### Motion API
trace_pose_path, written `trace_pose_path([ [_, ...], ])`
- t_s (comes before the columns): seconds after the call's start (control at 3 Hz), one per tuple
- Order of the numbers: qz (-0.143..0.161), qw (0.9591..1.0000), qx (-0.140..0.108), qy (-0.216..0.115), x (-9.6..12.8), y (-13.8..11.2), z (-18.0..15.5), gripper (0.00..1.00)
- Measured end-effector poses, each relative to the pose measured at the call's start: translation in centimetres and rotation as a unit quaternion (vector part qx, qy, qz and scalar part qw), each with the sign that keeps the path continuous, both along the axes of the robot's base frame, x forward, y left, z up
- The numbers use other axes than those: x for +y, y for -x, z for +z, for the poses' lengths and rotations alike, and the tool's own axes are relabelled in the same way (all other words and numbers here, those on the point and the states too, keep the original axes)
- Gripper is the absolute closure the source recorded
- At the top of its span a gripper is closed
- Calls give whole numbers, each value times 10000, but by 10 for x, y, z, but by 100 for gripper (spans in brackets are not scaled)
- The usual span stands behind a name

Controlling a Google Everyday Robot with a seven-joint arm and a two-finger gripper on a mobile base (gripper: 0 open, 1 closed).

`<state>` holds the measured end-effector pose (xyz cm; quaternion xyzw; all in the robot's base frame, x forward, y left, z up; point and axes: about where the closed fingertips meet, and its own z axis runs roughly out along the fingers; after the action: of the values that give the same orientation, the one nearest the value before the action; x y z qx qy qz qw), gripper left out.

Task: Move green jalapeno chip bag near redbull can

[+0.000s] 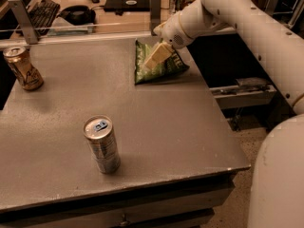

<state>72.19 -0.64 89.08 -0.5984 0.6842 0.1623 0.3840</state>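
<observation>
The green jalapeno chip bag (164,66) lies on the grey table (190,127) at its far right, near the back edge. My gripper (155,59) reaches in from the upper right on the white arm and sits low over the bag's middle, covering part of its front. The redbull can (101,144), slim and silver-grey with a blue pull tab, stands upright at the front centre-left of the table, well apart from the bag.
A wider gold-brown can (23,68) stands at the far left. A rail with metal posts (19,13) runs along the back edge, with a keyboard and headphones on the desk behind. The table's right edge drops to the floor (237,122).
</observation>
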Motion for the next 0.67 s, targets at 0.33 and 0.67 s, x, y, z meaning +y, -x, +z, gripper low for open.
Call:
trace_pose_path([
  [0.33, -46, 9999, 66, 90, -8, 0, -9, 41],
  [0.67, -57, 9998, 132, 129, -11, -1, -17, 64],
])
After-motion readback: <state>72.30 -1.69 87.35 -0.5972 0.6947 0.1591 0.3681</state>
